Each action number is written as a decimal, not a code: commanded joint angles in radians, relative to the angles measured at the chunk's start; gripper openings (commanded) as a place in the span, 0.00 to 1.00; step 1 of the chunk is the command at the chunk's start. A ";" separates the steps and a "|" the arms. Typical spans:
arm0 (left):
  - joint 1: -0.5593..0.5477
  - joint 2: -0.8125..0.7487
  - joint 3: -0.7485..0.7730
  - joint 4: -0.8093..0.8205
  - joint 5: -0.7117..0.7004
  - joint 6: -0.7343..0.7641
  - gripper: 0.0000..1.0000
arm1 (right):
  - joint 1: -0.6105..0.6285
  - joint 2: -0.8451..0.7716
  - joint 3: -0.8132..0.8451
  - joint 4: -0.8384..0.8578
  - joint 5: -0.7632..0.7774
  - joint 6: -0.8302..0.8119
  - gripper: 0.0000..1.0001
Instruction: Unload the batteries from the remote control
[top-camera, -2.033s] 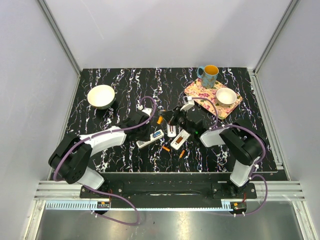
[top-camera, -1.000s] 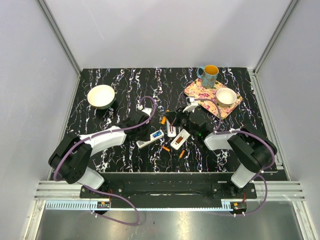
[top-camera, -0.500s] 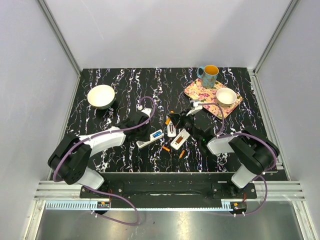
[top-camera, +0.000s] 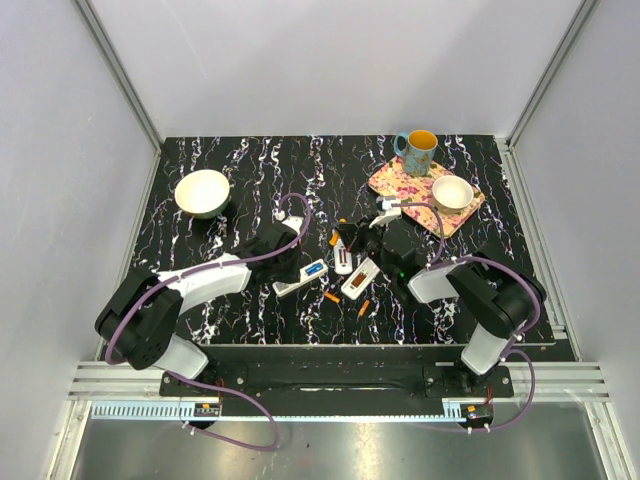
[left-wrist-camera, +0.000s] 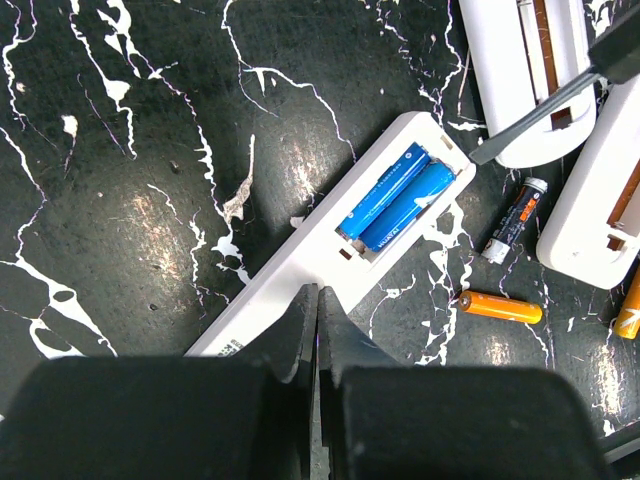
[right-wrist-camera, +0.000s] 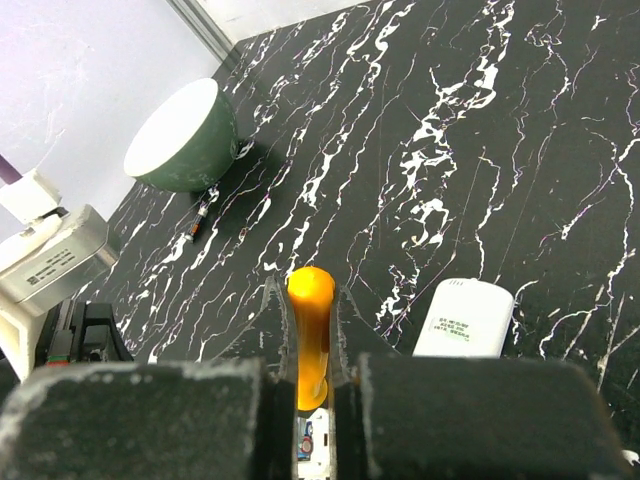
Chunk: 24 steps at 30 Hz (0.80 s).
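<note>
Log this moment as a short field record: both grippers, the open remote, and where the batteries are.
left gripper: shut, tips at the edge of the open remote
right gripper: shut on an orange-handled screwdriver
blue batteries: two, side by side in the open remote's bay
loose orange battery: lying on the table
dark-and-white battery: lying near it, beside a second white remote
left to unload: the blue batteries

Bright even light, blurred foreground.
</note>
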 joint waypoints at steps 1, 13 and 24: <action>0.008 0.016 -0.044 -0.114 -0.005 0.022 0.00 | -0.006 0.025 0.041 0.027 0.013 -0.008 0.00; 0.009 0.020 -0.043 -0.114 -0.002 0.023 0.00 | -0.006 0.074 0.051 0.035 0.006 0.021 0.00; 0.008 0.028 -0.038 -0.115 0.000 0.023 0.00 | -0.004 0.113 0.087 0.026 -0.086 0.111 0.00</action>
